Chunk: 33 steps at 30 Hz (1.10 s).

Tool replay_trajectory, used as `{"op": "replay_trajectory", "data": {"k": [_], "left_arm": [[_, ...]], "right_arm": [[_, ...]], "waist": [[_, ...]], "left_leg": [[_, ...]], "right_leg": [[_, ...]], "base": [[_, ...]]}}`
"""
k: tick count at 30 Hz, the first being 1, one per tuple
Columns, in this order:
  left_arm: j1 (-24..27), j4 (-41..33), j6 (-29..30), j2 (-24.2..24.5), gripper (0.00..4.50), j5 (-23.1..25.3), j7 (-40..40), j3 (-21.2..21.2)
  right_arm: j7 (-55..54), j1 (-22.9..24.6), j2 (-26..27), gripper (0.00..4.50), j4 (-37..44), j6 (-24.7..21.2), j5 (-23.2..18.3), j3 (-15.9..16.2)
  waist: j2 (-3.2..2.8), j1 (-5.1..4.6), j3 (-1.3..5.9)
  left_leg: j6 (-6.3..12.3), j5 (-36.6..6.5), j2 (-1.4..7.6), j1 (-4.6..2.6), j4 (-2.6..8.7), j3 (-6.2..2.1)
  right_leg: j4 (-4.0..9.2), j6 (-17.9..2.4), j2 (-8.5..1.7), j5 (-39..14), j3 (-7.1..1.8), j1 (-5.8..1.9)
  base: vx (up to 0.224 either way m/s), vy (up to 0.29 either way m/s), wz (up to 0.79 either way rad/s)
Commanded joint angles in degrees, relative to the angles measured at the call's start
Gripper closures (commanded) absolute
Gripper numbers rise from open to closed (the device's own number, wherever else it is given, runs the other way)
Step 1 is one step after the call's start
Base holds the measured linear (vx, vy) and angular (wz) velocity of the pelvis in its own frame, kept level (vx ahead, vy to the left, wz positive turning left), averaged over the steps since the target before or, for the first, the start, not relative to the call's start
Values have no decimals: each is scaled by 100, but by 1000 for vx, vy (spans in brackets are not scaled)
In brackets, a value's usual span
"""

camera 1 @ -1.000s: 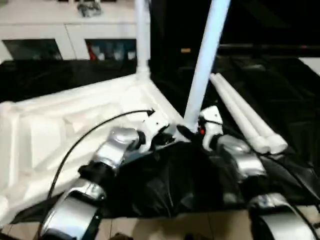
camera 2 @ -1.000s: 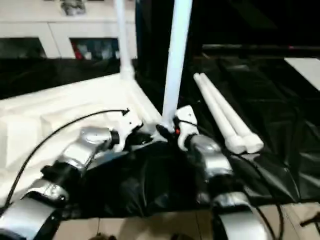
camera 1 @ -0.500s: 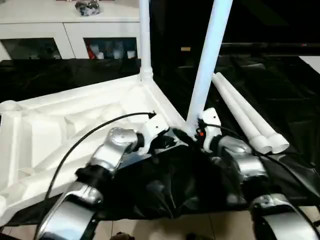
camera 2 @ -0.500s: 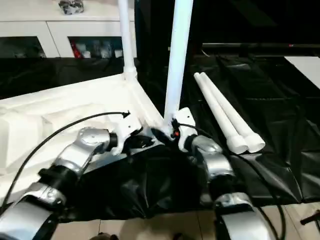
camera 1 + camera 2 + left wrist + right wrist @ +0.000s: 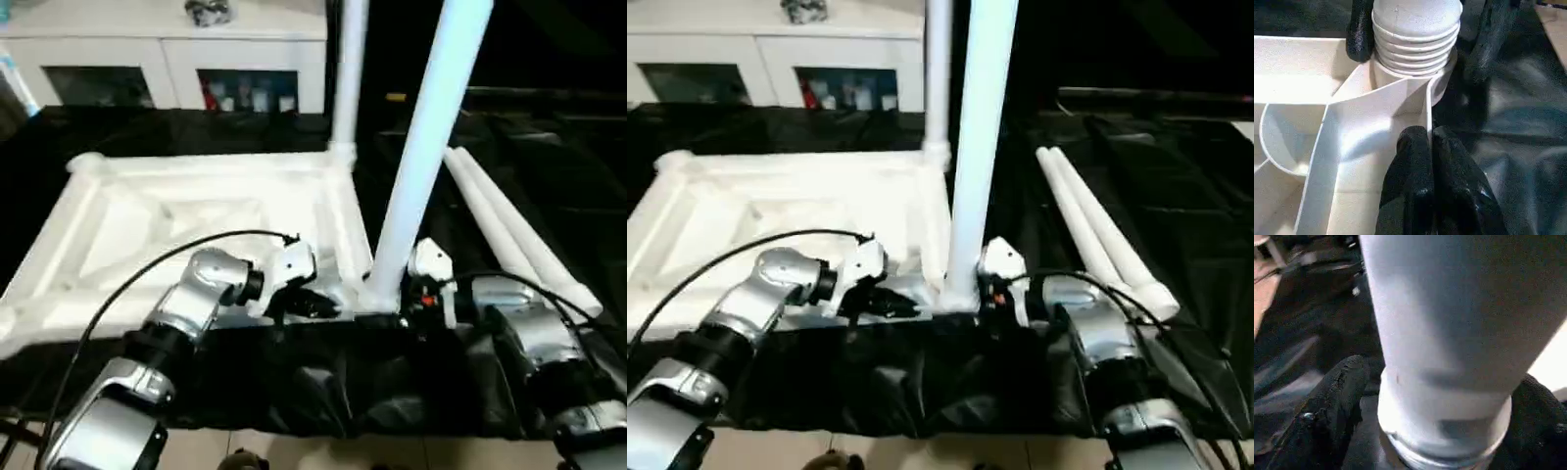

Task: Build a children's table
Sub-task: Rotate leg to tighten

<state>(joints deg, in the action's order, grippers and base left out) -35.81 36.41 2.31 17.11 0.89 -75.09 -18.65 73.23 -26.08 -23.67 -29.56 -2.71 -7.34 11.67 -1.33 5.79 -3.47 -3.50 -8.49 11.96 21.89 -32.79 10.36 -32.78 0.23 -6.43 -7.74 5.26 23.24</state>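
A: Where's the tabletop (image 5: 196,211) sitting?

B: Upside down on the black sheet (image 5: 294,392), ribbed underside facing up. Two legs already stand in its sockets: the far leg (image 5: 348,69) in the back corner, and the near leg (image 5: 426,147) in the front corner, right by both grippers.

A: And the left gripper (image 5: 1427,147)?

B: Its two black fingers are pressed together, only a thin rib between them. In the left wrist view the tips are closed on the thin white rib of the tabletop that runs into the corner socket (image 5: 1415,81). Straight ahead of those tips is the ribbed, threaded base of the near leg seated in that socket.

A: The right gripper (image 5: 1444,411)?

B: Jaws spread wide, one finger (image 5: 1334,396) on each side of the near leg's lower end. The right wrist view has the leg filling the gap between them. Whether the pads actually press on the plastic, I can't tell; there looks to be a sliver of space on the one side.

A: So the two grippers face each other?

B: Pretty much, with the socket and the leg's base between them. From the head camera, the left gripper comes in from the tabletop side and the right gripper (image 5: 407,299) from the sheet side.

A: The other legs?

B: Two spare legs (image 5: 514,240) lie side by side on the sheet, beyond the right gripper, touching each other along their length. A white cabinet (image 5: 167,59) stands behind everything
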Motion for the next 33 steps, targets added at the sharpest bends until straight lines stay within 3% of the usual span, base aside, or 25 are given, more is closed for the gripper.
{"op": "replay_trajectory", "data": {"k": [1,12,16,18,21,22,24,27,28,29,30,31,32,33], "left_arm": [[-147,-75,-109,-24,450,1,-150,-130],[-117,-112,8,-158,450,-142,-62,-19],[-136,-110,165,-333,450,-159,273,82],[-171,-65,202,-499,450,-118,642,148],[-323,157,404,-922,450,89,1649,248],[-352,197,454,-995,450,110,1793,265],[-402,266,518,-1100,450,148,2027,292],[-518,427,590,-1361,450,232,2586,350],[-546,468,578,-1430,450,238,2703,363],[-564,499,530,-1481,450,261,2796,368],[-570,514,495,-1505,450,279,2836,372],[-577,544,446,-1528,450,338,2843,367],[-573,543,431,-1525,450,347,2820,360],[-566,535,430,-1519,450,356,2807,357]], "right_arm": [[189,148,9,80,100,-118,28,244],[20,302,169,166,313,-384,-83,207],[-397,290,402,177,221,-471,-167,-2],[-1272,113,679,177,-154,-464,38,-166],[-3113,-285,1252,178,-1013,-508,366,-468],[-3319,-335,1331,178,-1119,-527,372,-510],[-3555,-393,1453,178,-1237,-531,374,-564],[-4153,-554,1796,178,-1519,-529,392,-685],[-4338,-617,1896,178,-1621,-479,427,-687],[-4446,-676,1981,178,-1727,-365,484,-669],[-4488,-709,2023,178,-1790,-280,528,-652],[-4544,-779,2093,143,-1927,-95,586,-655],[-4537,-794,2109,143,-1944,-61,562,-683],[-4492,-816,2130,122,-1960,-51,496,-732]], "waist": [[10,-10,411],[38,-6,401],[47,-8,396],[45,-50,381],[66,-204,352],[48,-272,347],[51,-345,338],[45,-432,334],[-3,-466,324],[-2,-494,317],[-5,-520,316],[-46,-522,304],[-52,-544,286],[-87,-542,257]], "left_leg": [[125,-2334,138,-144,412,-12],[54,-2419,128,-147,417,-35],[41,-2379,128,-143,417,-37],[-6,-2464,108,-153,407,-43],[-140,-2579,64,-124,401,-93],[-190,-2789,44,-162,376,-124],[-150,-2943,26,-190,349,-139],[-62,-3130,28,-219,351,-156],[-80,-3306,56,-233,376,-190],[-87,-3419,66,-212,399,-201],[-111,-3610,84,-190,434,-229],[-130,-3908,127,-256,475,-240],[-129,-4070,144,-260,506,-249],[-169,-4460,201,-251,608,-257]], "right_leg": [[409,-1170,-189,-2347,-206,-222],[450,-996,-208,-2773,-192,-212],[445,-1010,-214,-2770,-194,-207],[482,-918,-217,-3019,-179,-174],[531,-691,-227,-3544,-103,-186],[607,-534,-227,-3895,-34,-165],[695,-382,-216,-4045,32,-159],[778,-293,-199,-4016,132,-155],[787,-305,-200,-3923,191,-186],[794,-273,-181,-3876,225,-215],[790,-197,-175,-3820,266,-265],[785,-214,-173,-3705,290,-251],[781,-222,-152,-3625,312,-262],[688,-272,-109,-3402,327,-311]], "base": [[0,0,0],[0,0,0],[0,0,0],[0,0,0],[0,0,0],[0,0,0],[0,0,0],[0,0,0],[0,0,0],[0,0,0],[0,0,0],[0,0,0],[0,0,0],[0,0,0]]}}
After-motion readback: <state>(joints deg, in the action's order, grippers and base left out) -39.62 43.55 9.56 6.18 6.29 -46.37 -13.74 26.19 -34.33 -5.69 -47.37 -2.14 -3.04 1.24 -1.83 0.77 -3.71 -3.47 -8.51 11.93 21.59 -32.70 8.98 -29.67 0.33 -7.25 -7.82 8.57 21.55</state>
